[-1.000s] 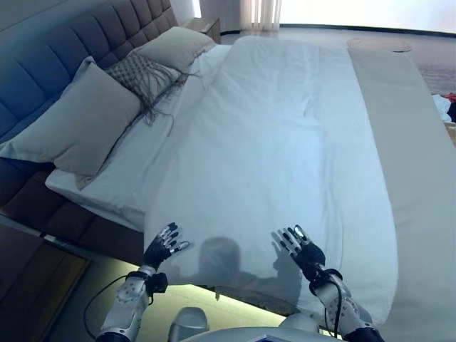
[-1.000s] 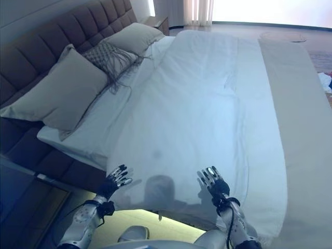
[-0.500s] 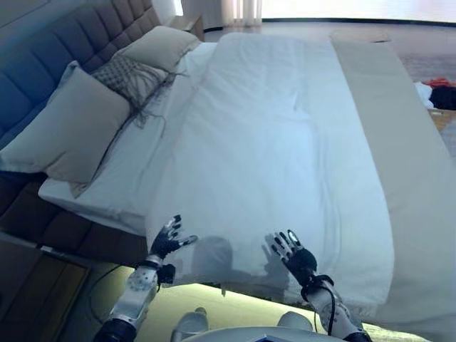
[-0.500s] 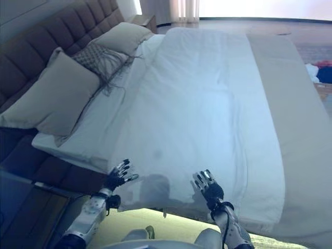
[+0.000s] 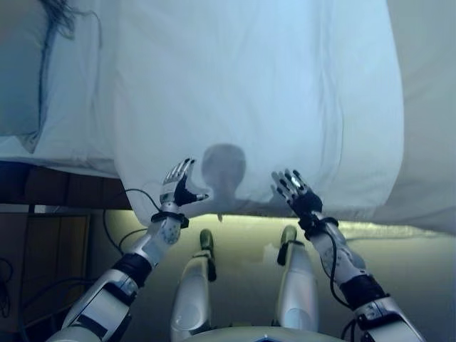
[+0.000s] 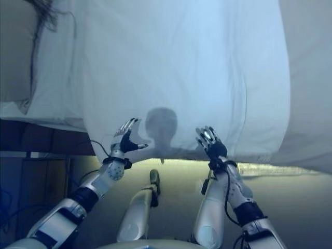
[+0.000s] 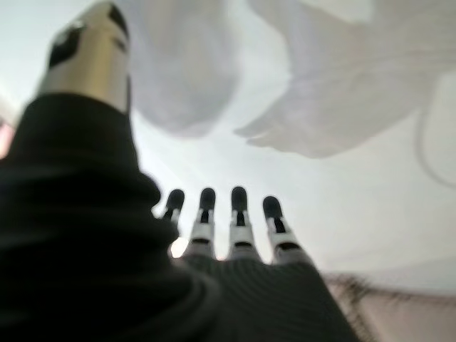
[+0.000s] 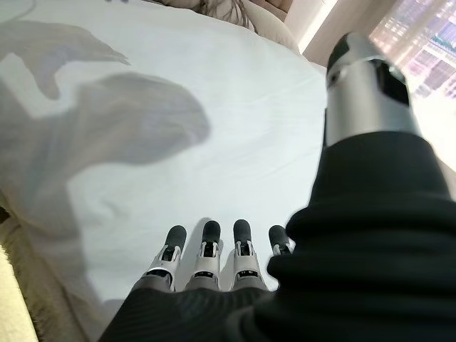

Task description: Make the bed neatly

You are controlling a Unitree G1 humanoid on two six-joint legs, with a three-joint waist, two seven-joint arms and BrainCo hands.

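A white duvet (image 5: 256,92) lies spread over the bed, its near edge (image 5: 249,206) hanging over the side in front of me. My left hand (image 5: 178,187) is raised before that edge near the duvet's left corner, open with straight fingers (image 7: 235,228). My right hand (image 5: 293,191) is up at the same height further right, also open, fingers (image 8: 214,260) spread toward the duvet (image 8: 214,107). Neither hand holds cloth. Whether the fingertips touch the duvet I cannot tell.
A white sheet (image 5: 78,107) shows left of the duvet, with a grey pillow (image 5: 18,64) and dark fringe (image 5: 60,14) at the top left. A beige runner (image 5: 427,107) covers the right side. The dark bed frame (image 5: 64,189) and a wooden bedside unit (image 5: 43,249) stand lower left.
The camera has tipped down toward the bed's near edge, so the headboard and most pillows have left the view. Both hands stay open in front of the duvet's edge.
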